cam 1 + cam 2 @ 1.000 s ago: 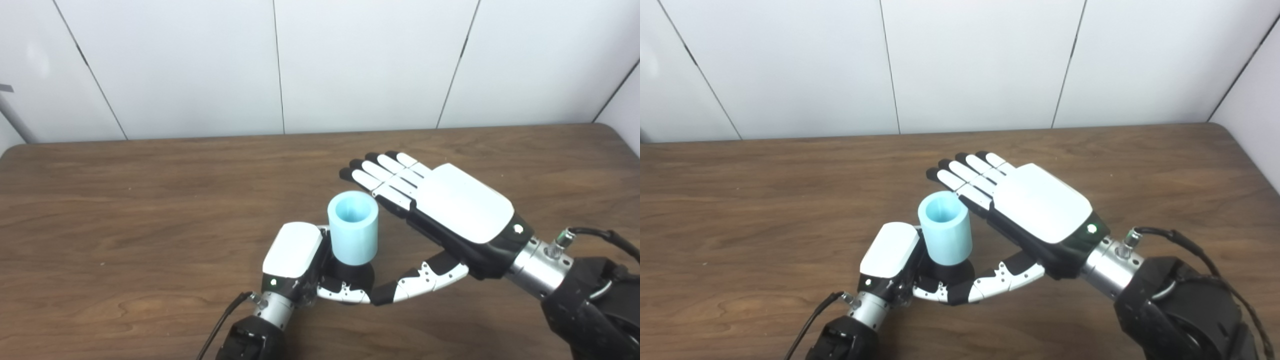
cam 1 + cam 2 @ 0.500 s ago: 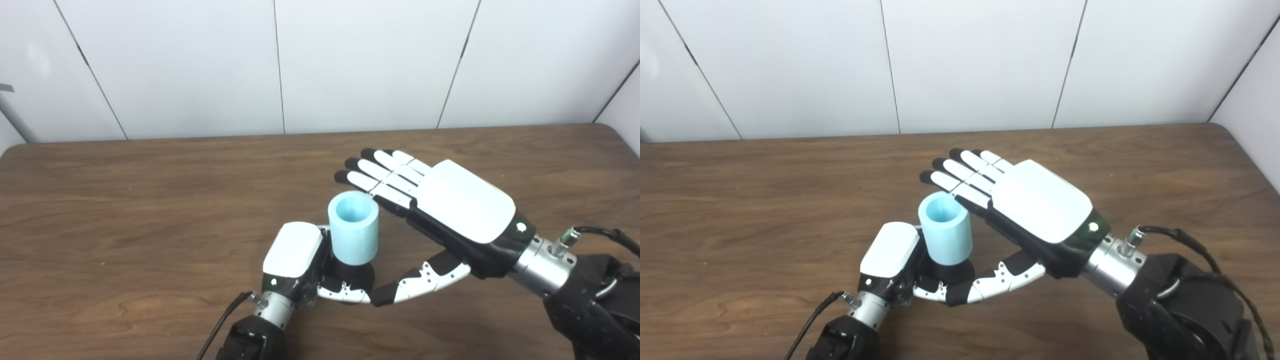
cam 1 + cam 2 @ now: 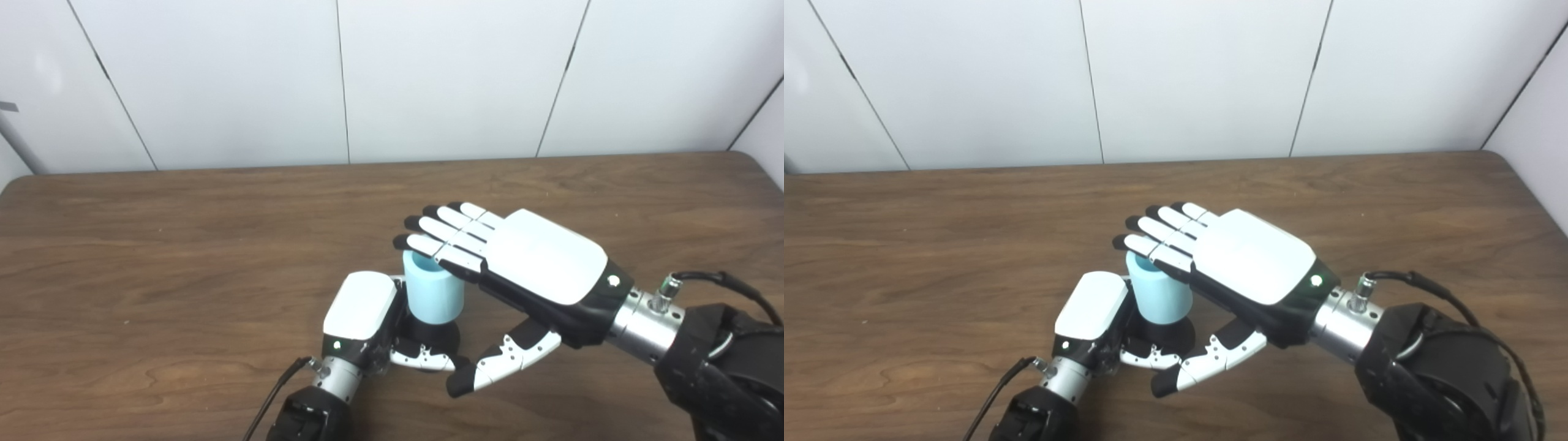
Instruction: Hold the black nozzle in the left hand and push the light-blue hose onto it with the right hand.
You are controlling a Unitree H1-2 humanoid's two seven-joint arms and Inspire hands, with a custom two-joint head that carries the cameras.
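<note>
The hose (image 3: 433,296) is standing upright near the front edge of the table (image 3: 184,245), and its open top is being covered by the flat fingers (image 3: 436,236) of the right hand (image 3: 527,263). The left hand (image 3: 367,318) is blocking its left side, wrapped around the black nozzle (image 3: 436,337) below, while the right thumb (image 3: 499,364) is closing off the front right. Only the back left is lying open.

Flat right hand (image 3: 1237,269) covers light-blue hose (image 3: 1159,300).
</note>
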